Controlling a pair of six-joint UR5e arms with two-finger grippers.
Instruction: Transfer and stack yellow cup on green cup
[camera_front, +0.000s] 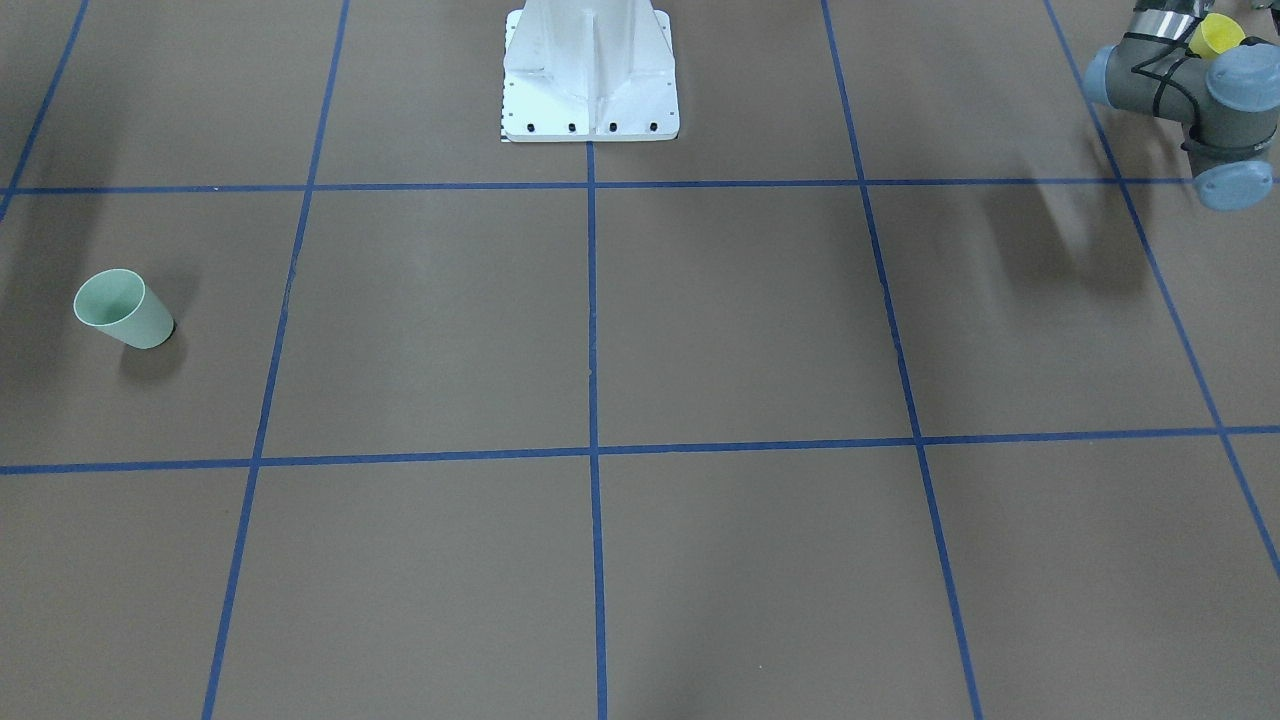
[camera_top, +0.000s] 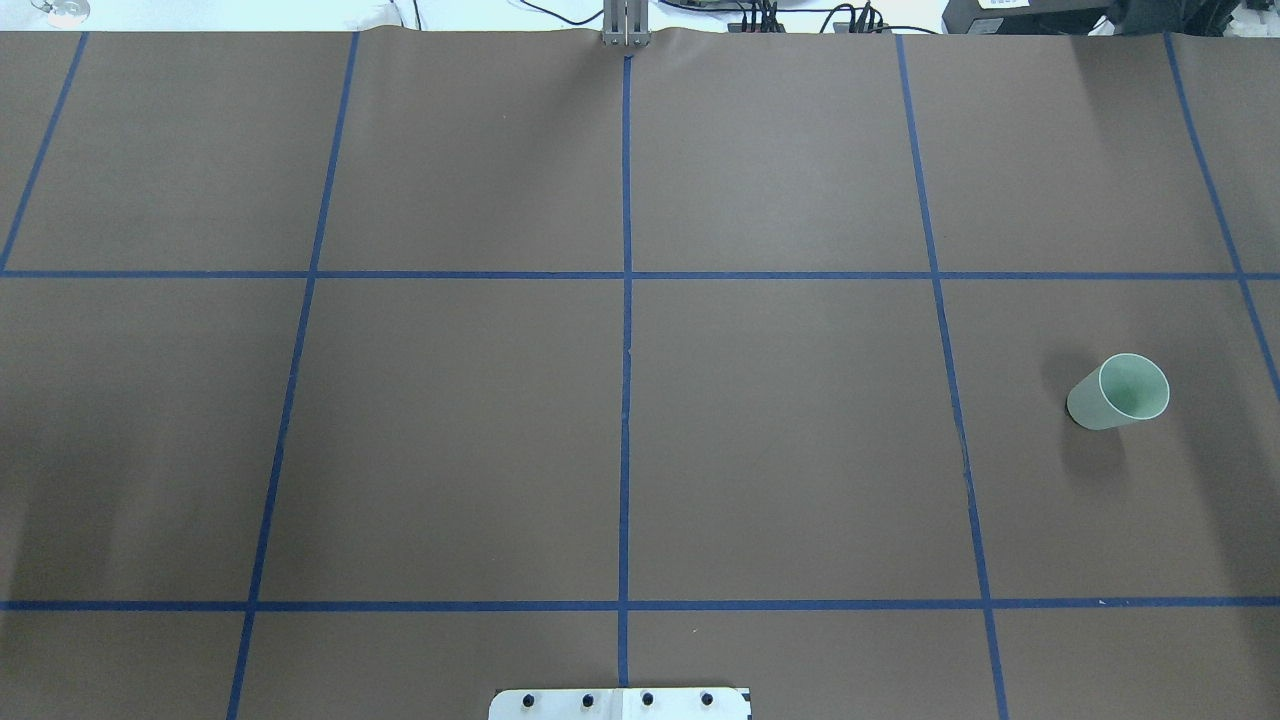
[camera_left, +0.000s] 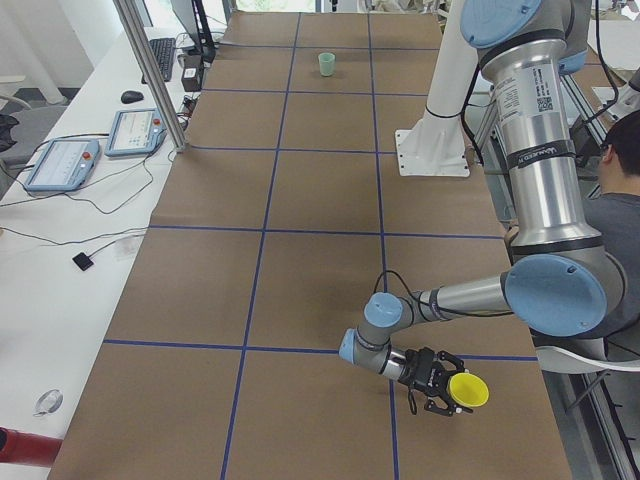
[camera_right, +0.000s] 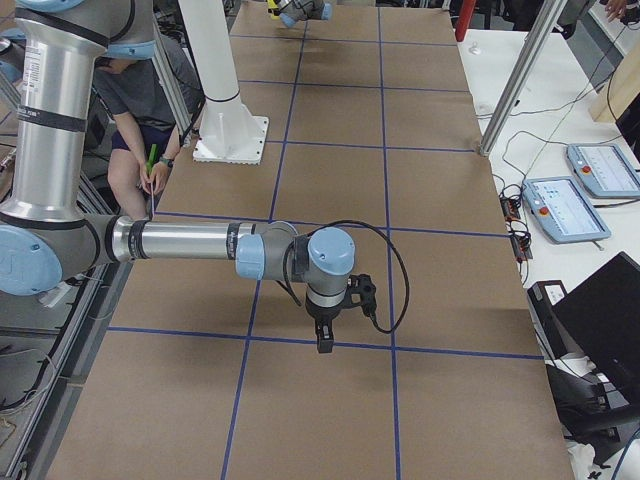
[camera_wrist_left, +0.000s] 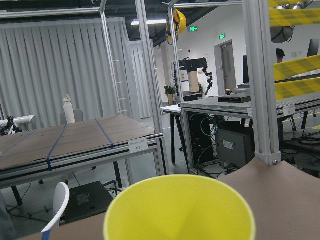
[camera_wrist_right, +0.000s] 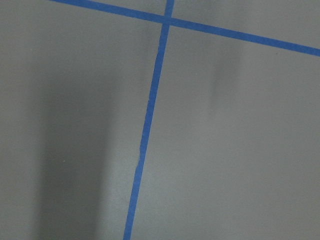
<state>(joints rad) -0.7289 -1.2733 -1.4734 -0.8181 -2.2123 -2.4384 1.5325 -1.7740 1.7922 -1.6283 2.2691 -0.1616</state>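
The yellow cup (camera_left: 468, 389) is held upright above the table's near end in the exterior left view, in my left gripper (camera_left: 450, 392), whose fingers close around its base. Its open rim fills the bottom of the left wrist view (camera_wrist_left: 180, 210), and it shows at the top right of the front view (camera_front: 1215, 35). The green cup (camera_top: 1120, 392) stands upright and alone on the table's right part; it also shows in the front view (camera_front: 125, 310). My right gripper (camera_right: 325, 345) points down just above the table; it is open.
The white robot base (camera_top: 620, 703) stands at the table's near middle edge. Blue tape lines (camera_top: 625, 400) divide the brown table into squares. A seated person (camera_right: 140, 110) is beside the robot. Tablets (camera_left: 60, 165) lie on a side table.
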